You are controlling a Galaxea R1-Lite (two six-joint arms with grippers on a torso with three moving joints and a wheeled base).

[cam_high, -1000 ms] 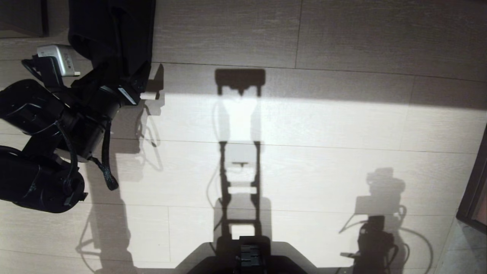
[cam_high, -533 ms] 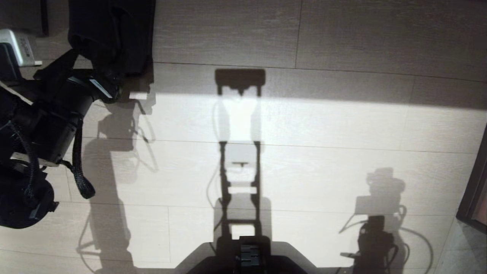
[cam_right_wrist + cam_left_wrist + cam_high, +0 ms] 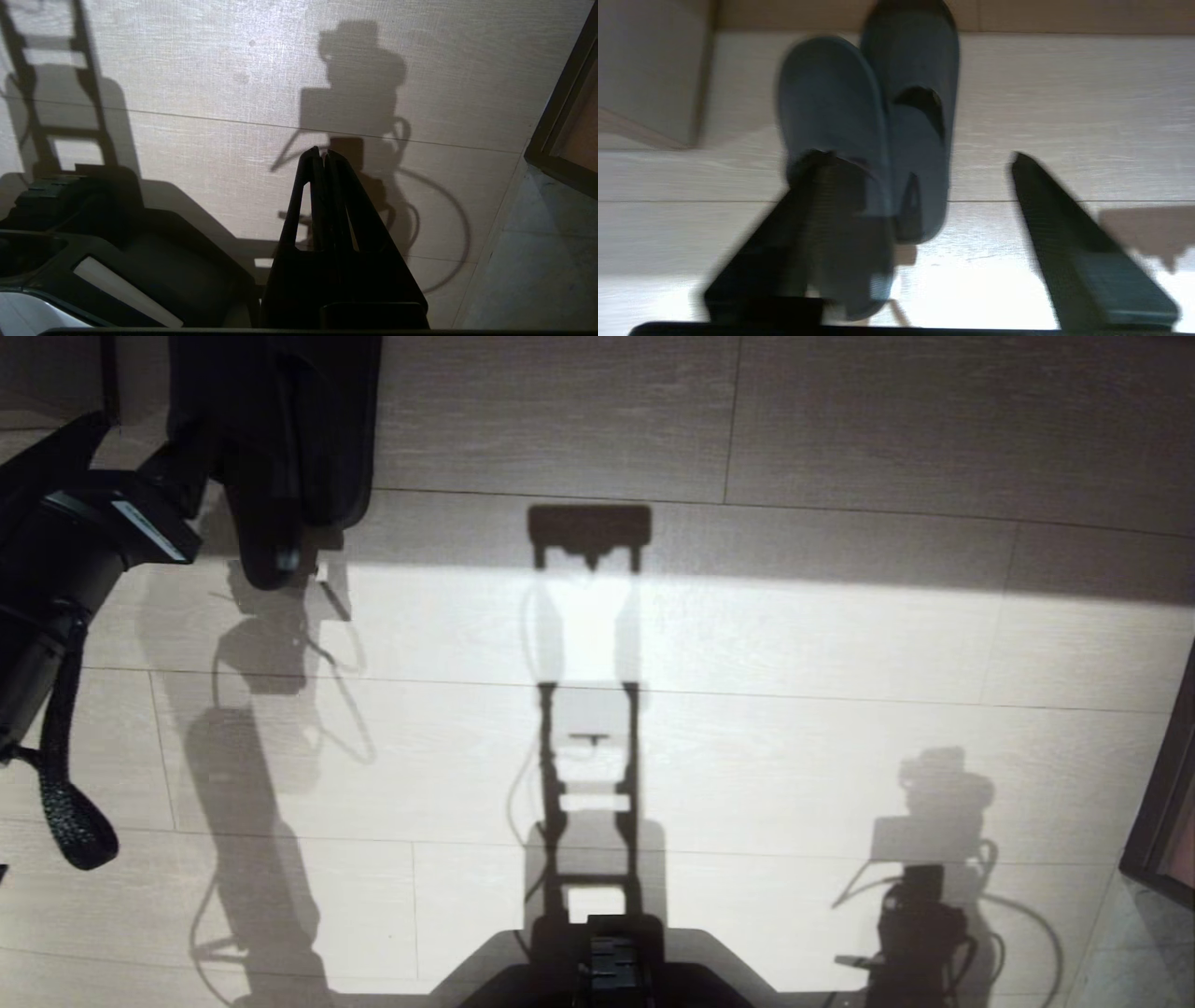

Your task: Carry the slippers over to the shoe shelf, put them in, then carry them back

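The slippers (image 3: 280, 420), a dark pair, lie side by side on the pale floor at the far left, by the wall. The same slippers (image 3: 873, 112) fill the middle of the left wrist view. My left gripper (image 3: 915, 157) hangs over their near ends, open wide. One finger (image 3: 817, 205) overlaps the slipper nearest it; the other finger (image 3: 1055, 224) stands well off to the side over bare floor. My left arm (image 3: 75, 551) reaches in from the left edge. I cannot tell whether the grey-beige panel (image 3: 649, 79) beside the slippers is the shoe shelf. My right gripper (image 3: 322, 151) is shut and parked beside the base.
My base (image 3: 607, 971) sits at the near edge, its shadow and the arms' shadows falling across the sunlit floorboards. A dark door frame (image 3: 1162, 803) stands at the right edge. Open floor lies between the slippers and the base.
My left arm has swung toward the left edge and farther out, so its wrist camera has left the head view. Its fingers now hang higher over the slippers' near ends. The right arm has not moved.
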